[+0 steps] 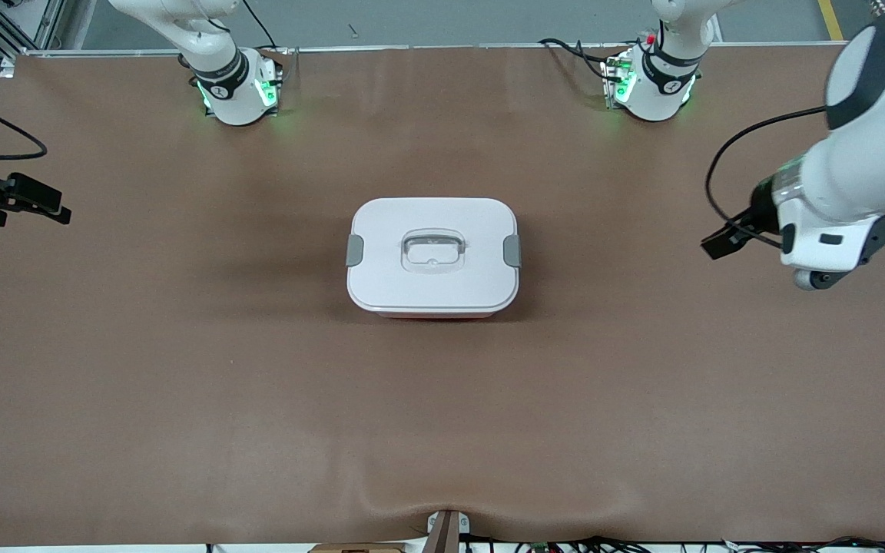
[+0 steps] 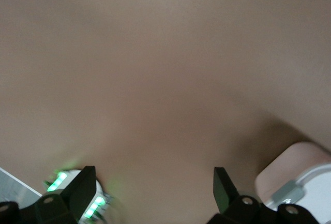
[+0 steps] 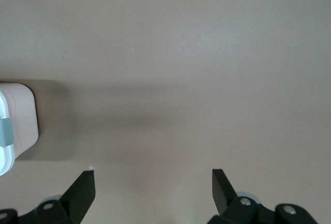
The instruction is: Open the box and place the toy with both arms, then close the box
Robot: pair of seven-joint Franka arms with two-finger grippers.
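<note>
The box (image 1: 433, 257) sits in the middle of the brown desk (image 1: 181, 369), between the two arms' ends and well apart from both tools. Its white lid (image 1: 442, 223) is seated flat on the tub, and a thin strip of the pink tub shows below the lid's edge on the side nearer the front camera. One grey clip (image 1: 354, 250) lies against the lid's end toward the right arm and another grey clip (image 1: 512, 251) against the end toward the left arm; the recessed handle (image 1: 432, 250) lies flat in the lid's centre. The toy is not visible in any view. The left tool (image 1: 721, 243) hangs over bare desk toward the left arm's end, its fingers (image 2: 223, 189) spread wide with nothing between them. The right tool (image 1: 43, 204) hangs over bare desk at the right arm's end, its fingers (image 3: 83, 188) likewise spread and empty. A corner of the box shows at the edge of each wrist view.
</note>
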